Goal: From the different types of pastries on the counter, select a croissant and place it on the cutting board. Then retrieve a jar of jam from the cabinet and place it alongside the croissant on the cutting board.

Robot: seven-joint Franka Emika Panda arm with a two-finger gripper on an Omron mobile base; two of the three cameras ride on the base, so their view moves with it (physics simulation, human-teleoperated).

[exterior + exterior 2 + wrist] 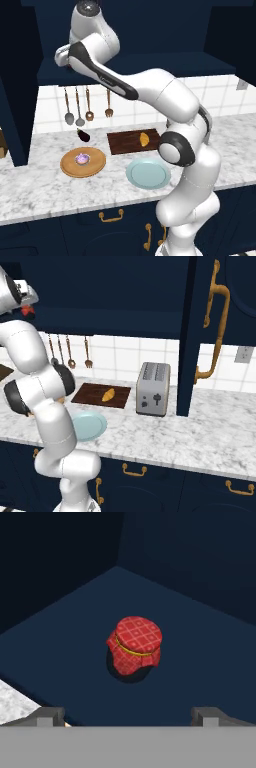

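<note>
White square-tiled backsplash [50,107] runs behind the worktop, with utensils [79,107] hanging from a rail. Dark navy base drawers carry brass handles [134,471]. A silver toaster [153,388] stands near a tall navy unit [220,311] with a long brass pull.

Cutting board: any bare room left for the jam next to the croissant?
Yes. The croissant sits at the right end of the cutting board; the left part, toward the eggplant, is bare. Just in front, the blue plate and round board crowd the counter.
</note>
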